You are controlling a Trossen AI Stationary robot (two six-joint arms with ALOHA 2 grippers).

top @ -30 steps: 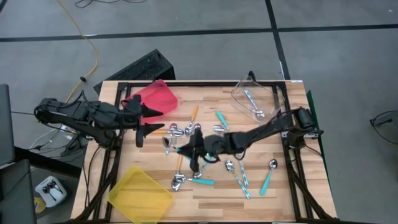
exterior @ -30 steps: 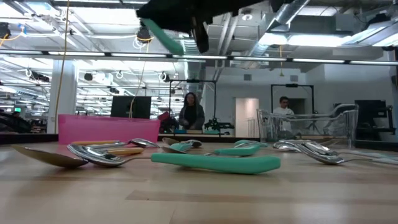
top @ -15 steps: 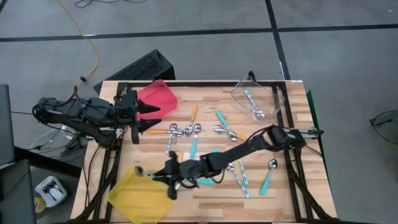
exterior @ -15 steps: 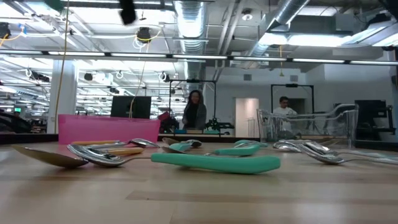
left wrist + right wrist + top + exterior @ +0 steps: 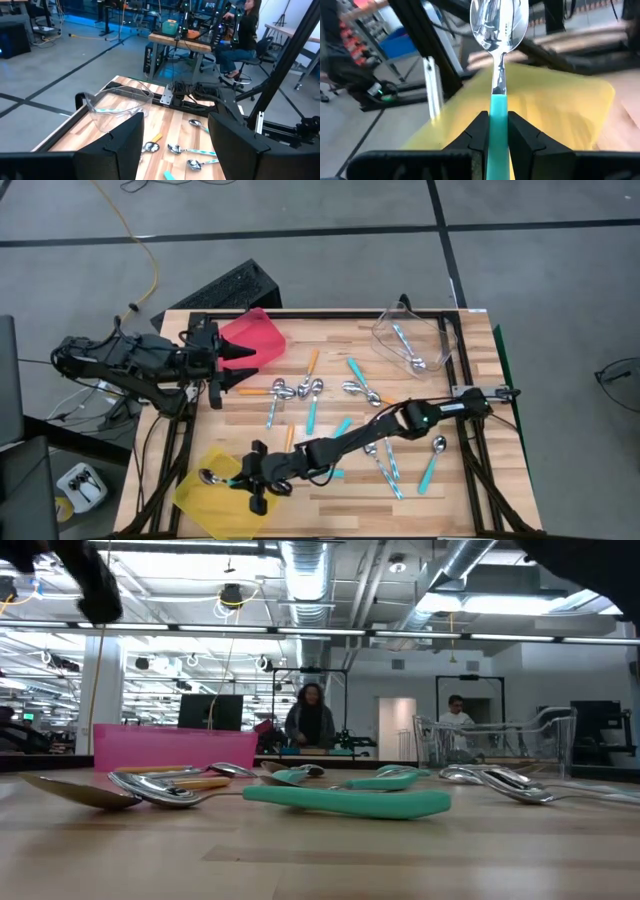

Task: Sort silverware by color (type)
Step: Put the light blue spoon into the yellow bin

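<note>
My right arm reaches across the table from the right, and my right gripper point(image 5: 243, 480) is shut on a teal-handled spoon point(image 5: 210, 477) whose metal bowl point(image 5: 499, 22) hangs over the yellow bin point(image 5: 215, 498) at the near left corner. Several more spoons point(image 5: 300, 390) with teal, orange or light blue handles lie flat on the wooden table. One light-blue-handled spoon point(image 5: 405, 345) lies in the clear bin point(image 5: 440, 340) at the far right. My left gripper point(image 5: 232, 365) waits open in the air beside the red bin point(image 5: 252, 338), touching nothing. My right gripper pinches the spoon's teal handle point(image 5: 498, 107) between its two fingers. The spoon lies along the fingers and sticks out ahead of them, bowl foremost. The fingers come from the table's right, slanting slightly down. The spoon is lifted clear, above the yellow bin.
The red bin stands at the far left, the clear bin at the far right, the yellow bin at the near left corner. Loose spoons point(image 5: 385, 462) cover the table's middle and near right. In the low view a teal spoon point(image 5: 350, 802) lies nearest. People sit in the room beyond.
My right gripper has carried the teal spoon from above the table's middle toward the near left corner and slightly down, ending over the yellow bin. Its fingers have stayed shut on the handle. The spoons on the table have not moved.
</note>
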